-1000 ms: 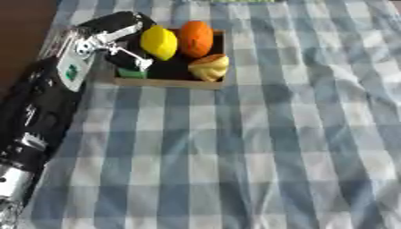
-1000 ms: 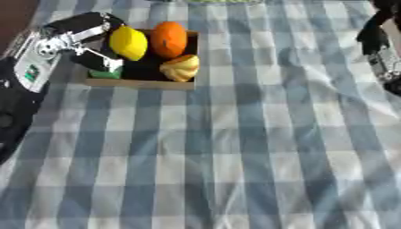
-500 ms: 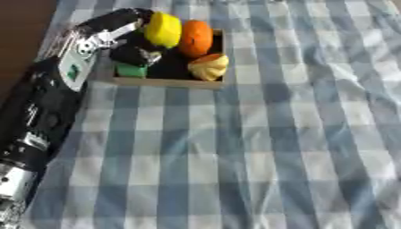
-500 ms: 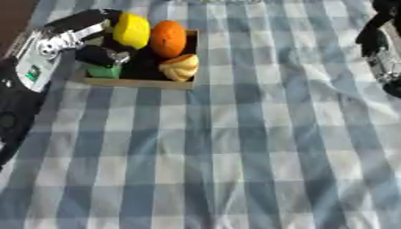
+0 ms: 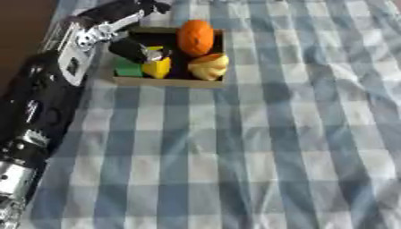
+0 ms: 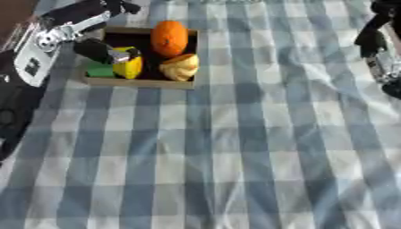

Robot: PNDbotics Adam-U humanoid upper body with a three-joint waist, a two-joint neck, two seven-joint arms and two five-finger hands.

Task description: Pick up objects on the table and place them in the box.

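Left hand (image 5: pixel 129 47) is reaching into the box (image 5: pixel 168 81) from its left side; we're seeing fingers over the yellow piece (image 5: pixel 159 67), but can't tell if they're gripping it. Green block (image 5: pixel 128 69), orange (image 5: pixel 196 37) and pale yellow fruit (image 5: pixel 208 66) are sitting in the same box. Blue-checked cloth (image 5: pixel 258 147) is covering the table, wrinkled toward the right. Only the right eye view is showing the right hand (image 6: pixel 377 42), at the right edge; its fingers are unclear. Near half of the cloth is lying bare.
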